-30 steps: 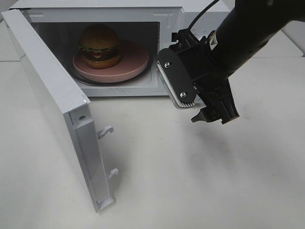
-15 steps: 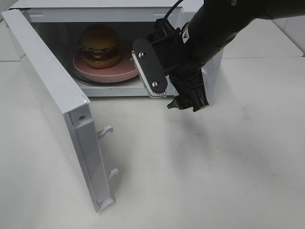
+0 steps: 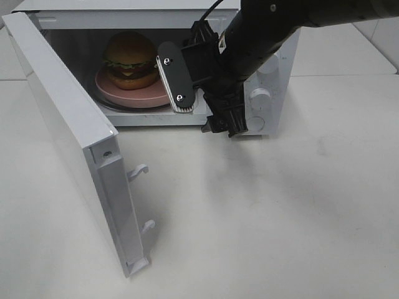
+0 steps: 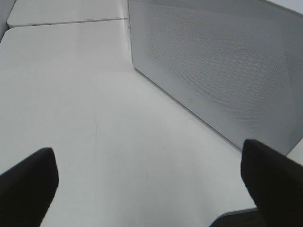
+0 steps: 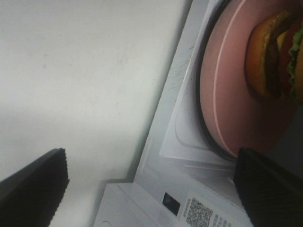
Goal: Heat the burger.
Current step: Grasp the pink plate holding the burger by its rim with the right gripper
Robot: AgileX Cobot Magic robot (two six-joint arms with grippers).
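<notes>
The burger (image 3: 129, 60) sits on a pink plate (image 3: 140, 96) inside the open microwave (image 3: 124, 12), towards the left of the cavity. My right gripper (image 3: 198, 118) hangs open at the right side of the microwave's mouth, just in front of the plate's edge, and holds nothing. In the right wrist view, the burger (image 5: 274, 61) and the pink plate (image 5: 227, 104) lie beyond the open right gripper (image 5: 151, 189). The left gripper (image 4: 151, 184) is open and empty over bare table; the exterior view does not show it.
The microwave door (image 3: 68, 131) stands swung out to the left, its latch hooks (image 3: 138, 171) pointing right. Knobs (image 3: 260, 94) sit on the control panel behind my right arm. A grey perforated panel (image 4: 222, 71) of the microwave faces the left wrist camera. White table (image 3: 280, 218) lies in front.
My right arm has swung left and back, from in front of the control panel to the microwave's opening. Its gripper stayed open. The burger, plate and door have not moved.
</notes>
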